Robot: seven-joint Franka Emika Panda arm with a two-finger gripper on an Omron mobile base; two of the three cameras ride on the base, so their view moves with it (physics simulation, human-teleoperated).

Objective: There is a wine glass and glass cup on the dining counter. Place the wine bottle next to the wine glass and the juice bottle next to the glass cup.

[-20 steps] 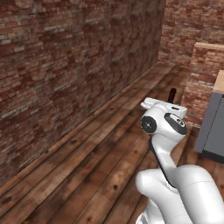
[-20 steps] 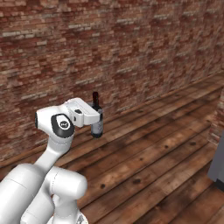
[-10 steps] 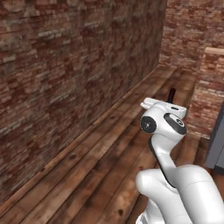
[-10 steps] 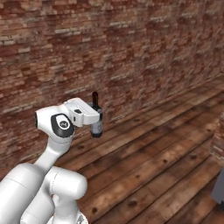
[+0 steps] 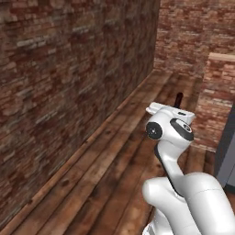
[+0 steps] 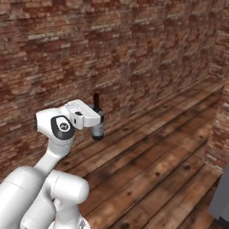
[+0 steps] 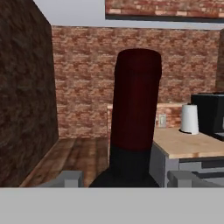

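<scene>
The gripper [image 6: 97,126] is clamped on the wine bottle [image 6: 97,120], holding it upright in the air above the wood floor [image 6: 147,174] — a brick wall [image 6: 112,53] behind it. In the hand view the bottle's dark red cap [image 7: 136,100] rises at 12 o'clock, with a wood-topped worktop [image 7: 188,142] at 3 o'clock carrying a white cylinder [image 7: 190,118].

No text can be read anywhere (the wine bottle [image 6: 97,123] label is blurred).
</scene>
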